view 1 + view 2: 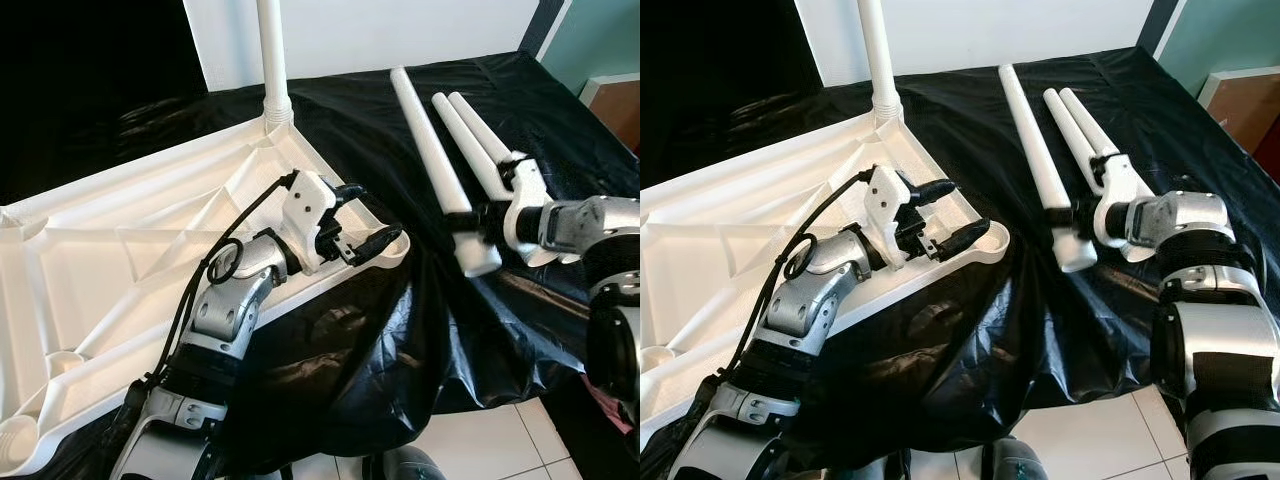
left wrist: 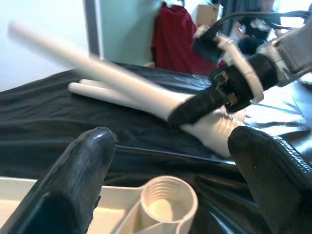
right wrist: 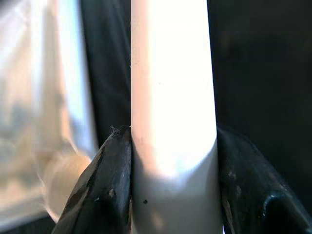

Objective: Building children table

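My right gripper clamps a white table leg running up the frame's centre, one black finger pressed on each side, black cloth behind.

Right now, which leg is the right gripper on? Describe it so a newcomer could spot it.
On the black sheet, right of the upturned white tabletop, lie two loose white table legs, with a third held at a tilt beside them. The right gripper is shut on the leftmost leg, near its lower end. It is the longest-looking of the three and is held apart from the other two legs, which touch each other.
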`<state>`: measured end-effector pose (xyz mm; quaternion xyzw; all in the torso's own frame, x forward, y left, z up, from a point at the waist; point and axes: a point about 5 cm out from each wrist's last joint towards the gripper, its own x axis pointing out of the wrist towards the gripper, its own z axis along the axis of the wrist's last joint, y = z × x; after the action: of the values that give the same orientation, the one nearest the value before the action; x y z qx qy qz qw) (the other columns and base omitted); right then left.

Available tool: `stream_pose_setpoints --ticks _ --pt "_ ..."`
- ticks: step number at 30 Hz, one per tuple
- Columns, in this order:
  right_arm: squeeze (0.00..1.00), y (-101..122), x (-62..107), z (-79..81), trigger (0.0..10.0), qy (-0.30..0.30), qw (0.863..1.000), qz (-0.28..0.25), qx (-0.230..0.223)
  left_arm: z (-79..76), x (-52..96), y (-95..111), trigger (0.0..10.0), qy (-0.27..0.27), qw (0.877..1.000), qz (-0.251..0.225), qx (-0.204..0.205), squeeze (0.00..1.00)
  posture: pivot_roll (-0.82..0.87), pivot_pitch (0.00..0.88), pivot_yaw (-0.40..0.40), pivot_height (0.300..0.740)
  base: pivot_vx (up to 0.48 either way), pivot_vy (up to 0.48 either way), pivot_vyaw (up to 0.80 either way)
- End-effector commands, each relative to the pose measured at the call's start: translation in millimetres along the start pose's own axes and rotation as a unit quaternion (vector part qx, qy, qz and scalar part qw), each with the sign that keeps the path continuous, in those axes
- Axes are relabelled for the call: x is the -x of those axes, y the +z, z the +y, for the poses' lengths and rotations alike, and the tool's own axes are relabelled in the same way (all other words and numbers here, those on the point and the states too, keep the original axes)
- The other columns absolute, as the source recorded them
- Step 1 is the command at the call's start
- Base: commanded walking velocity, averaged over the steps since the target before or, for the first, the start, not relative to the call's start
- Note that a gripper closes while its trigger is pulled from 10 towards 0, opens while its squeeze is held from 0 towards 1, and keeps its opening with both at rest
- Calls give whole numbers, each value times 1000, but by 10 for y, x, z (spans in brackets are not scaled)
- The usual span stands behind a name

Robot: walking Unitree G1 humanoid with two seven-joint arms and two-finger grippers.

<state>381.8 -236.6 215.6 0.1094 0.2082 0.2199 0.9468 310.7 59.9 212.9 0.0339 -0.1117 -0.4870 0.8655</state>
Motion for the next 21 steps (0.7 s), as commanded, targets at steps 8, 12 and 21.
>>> stream_pose_setpoints --ticks 8,12,21 --pt "0 -82 -25 113 10000 -4 989 -141 33 187 7 6 10000 52 997 16 59 0 -41 126 -27 740 0 0 0" --pt "0 -288 -65 289 10000 -12 976 -213 42 310 -23 4 10000 72 994 28 76 0 -41 122 -10 740 0 0 0" --pt "0 -537 -60 588 10000 41 965 -255 54 329 -135 97 10000 15 991 -9 132 0 -54 111 16 740 0 0 0"
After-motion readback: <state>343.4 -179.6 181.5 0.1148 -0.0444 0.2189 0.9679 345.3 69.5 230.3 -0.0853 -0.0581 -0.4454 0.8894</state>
